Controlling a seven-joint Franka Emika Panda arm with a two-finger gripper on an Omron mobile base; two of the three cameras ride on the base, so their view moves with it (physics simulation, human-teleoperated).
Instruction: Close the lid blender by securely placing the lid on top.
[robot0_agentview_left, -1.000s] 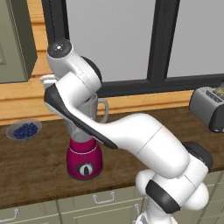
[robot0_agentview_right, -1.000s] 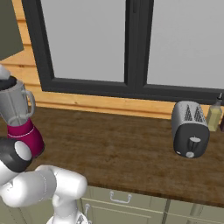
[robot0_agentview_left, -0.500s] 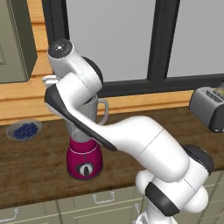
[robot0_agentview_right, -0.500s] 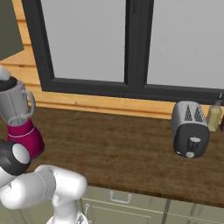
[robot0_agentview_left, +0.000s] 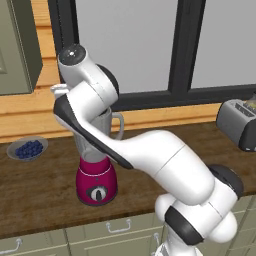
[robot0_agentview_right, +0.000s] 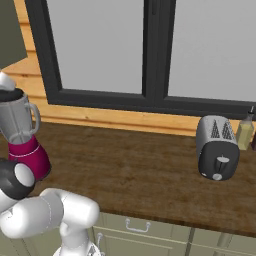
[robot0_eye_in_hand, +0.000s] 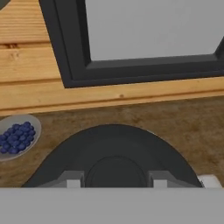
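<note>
The blender (robot0_agentview_left: 96, 181) stands on the wooden counter, magenta base with a black dial; my arm hides most of its clear grey jar (robot0_agentview_left: 106, 123). From the right, the blender (robot0_agentview_right: 24, 134) is at the far left, and the dark lid (robot0_agentview_right: 11, 95) sits right at the jar's rim with my white hand just above it. Looking down the hand, the round dark lid (robot0_eye_in_hand: 113, 144) lies directly below. My gripper (robot0_eye_in_hand: 116, 181) is shut on the lid's raised centre knob, one fingertip on each side.
A grey bowl of blueberries (robot0_agentview_left: 28, 148) sits on the counter left of the blender. At the right end stand a silver toaster (robot0_agentview_right: 216, 147) and a bottle (robot0_agentview_right: 245, 132). A dark window frame (robot0_agentview_right: 150, 55) above a wooden sill runs behind, and a cabinet (robot0_agentview_left: 15, 45) hangs upper left.
</note>
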